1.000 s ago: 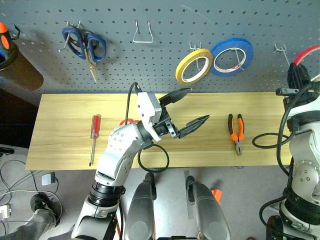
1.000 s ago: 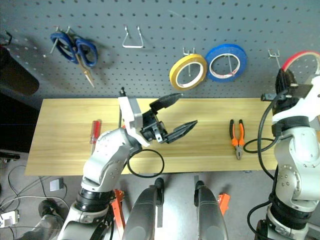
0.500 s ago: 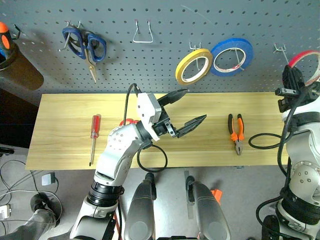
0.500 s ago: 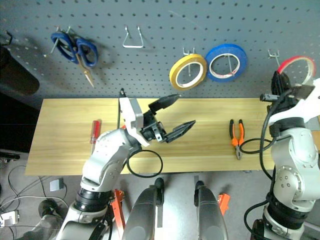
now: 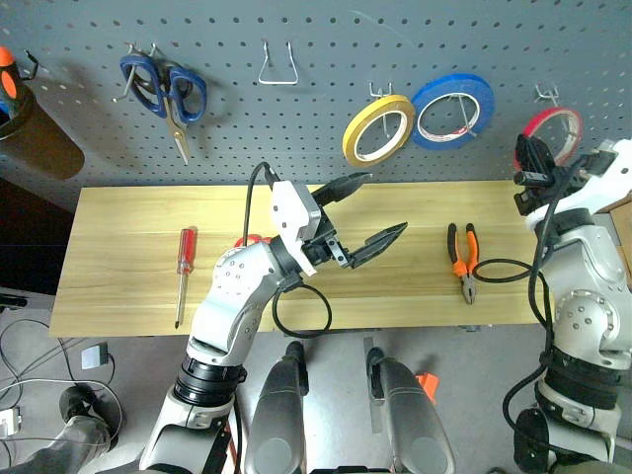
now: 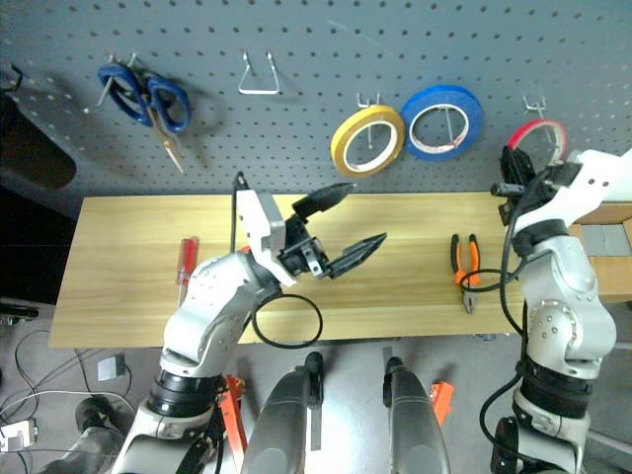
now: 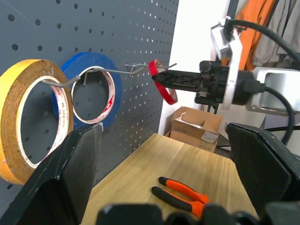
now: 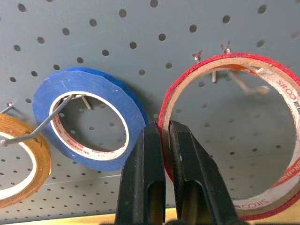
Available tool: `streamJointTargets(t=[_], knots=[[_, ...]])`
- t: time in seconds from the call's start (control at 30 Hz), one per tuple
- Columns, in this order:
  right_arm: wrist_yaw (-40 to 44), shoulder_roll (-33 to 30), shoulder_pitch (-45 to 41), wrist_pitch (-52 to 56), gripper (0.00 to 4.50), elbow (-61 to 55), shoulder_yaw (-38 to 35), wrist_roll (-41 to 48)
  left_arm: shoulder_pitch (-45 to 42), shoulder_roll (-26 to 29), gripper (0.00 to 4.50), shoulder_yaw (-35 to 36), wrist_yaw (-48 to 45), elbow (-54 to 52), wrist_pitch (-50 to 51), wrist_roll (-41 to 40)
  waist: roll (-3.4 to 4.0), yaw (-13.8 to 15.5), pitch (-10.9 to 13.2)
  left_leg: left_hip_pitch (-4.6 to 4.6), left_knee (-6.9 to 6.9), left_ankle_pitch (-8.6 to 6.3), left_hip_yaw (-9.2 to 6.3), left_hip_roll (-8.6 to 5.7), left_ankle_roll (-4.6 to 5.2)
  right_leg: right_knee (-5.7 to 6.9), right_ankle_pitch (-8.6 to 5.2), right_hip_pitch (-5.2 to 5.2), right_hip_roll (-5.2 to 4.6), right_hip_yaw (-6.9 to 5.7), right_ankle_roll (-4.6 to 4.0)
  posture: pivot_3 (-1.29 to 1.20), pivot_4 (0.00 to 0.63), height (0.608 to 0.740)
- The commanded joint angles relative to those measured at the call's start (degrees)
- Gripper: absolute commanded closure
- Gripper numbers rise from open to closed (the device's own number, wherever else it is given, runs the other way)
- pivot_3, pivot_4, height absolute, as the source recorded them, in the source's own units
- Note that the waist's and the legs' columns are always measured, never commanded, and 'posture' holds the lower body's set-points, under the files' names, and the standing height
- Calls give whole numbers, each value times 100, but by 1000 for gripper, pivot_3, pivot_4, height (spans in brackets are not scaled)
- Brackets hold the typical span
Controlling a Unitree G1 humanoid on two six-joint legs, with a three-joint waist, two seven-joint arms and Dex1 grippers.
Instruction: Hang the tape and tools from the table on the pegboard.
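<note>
A: Right wrist view: right gripper (image 8: 164, 154) clamped on red tape (image 8: 232, 136)'s rim, ring up at a pegboard (image 5: 316, 89) hook (image 8: 239, 82), tho can't tell if it's seated.

B: Blue roll (image 5: 454, 109) just beside, yellow roll (image 5: 379, 129) next. Left gripper (image 5: 370, 212) wide open, empty, over the bench (image 5: 128, 296). Pliers (image 5: 465, 261), screwdriver (image 5: 184, 267) on bench; red scissors (image 5: 249, 240) mostly hidden behind left arm.

Even, soft light is falling from above, the pegboard (image 5: 316, 89) is carrying short shadows under the hanging rolls, the upper left corner is staying dark, and the near black fingers (image 7: 70, 178) are looking blurred in the left wrist view.
</note>
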Motion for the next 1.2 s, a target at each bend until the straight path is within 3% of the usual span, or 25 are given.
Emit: streamJointTargets(t=[0.03,0.23,0.43,0.53,0.73,0.87,0.9,1.1,1.2], knots=[[309,-200,-161,-384,4458,484,128,-240,-38,-78,0,-9,36,-19,-193,56,0,-18,0,0,4,0,0,0,0,2,0,0,0,0,0,33,467,740],[405,-325,-494,-579,4458,1309,334,-595,-119,-84,0,35,29,93,-267,102,0,-35,0,-2,21,0,-2,0,0,15,1,2,0,0,-1,35,456,740],[299,-377,-471,-361,4458,1212,385,-693,-125,-47,0,96,84,110,-257,108,-1,-57,-1,-2,38,0,-5,1,0,27,1,4,0,0,-1,39,456,740],[282,-398,-301,-278,3884,963,328,-643,-88,-22,0,81,72,102,-259,111,-1,-49,-1,-2,39,0,-7,2,0,28,1,5,0,-1,-1,39,460,740],[208,-465,37,-51,1976,161,75,-367,-22,32,0,75,42,56,-223,83,-1,-50,0,-4,39,0,-3,1,0,28,6,2,-1,1,-10,43,462,740],[218,-496,342,529,558,-681,-83,289,87,210,0,126,-108,117,-232,61,-1,-56,-1,-3,38,-1,-6,4,0,29,1,3,0,0,-2,37,464,740],[233,-516,517,767,380,-957,-164,606,143,268,0,137,-151,141,-225,57,0,-59,-1,-3,39,-1,-6,8,0,28,1,4,0,0,-2,37,464,740],[194,-739,1670,1921,380,-2039,-561,2629,583,596,0,212,-389,217,-199,15,1,-54,-2,-4,36,-1,-8,5,0,26,4,4,-7,2,-6,40,462,740],[173,-943,2616,2375,380,-2305,-255,2815,1055,938,0,200,-647,164,-17,-32,0,-57,-9,-2,35,-2,-11,7,2,24,1,7,-13,1,-1,34,463,740]])
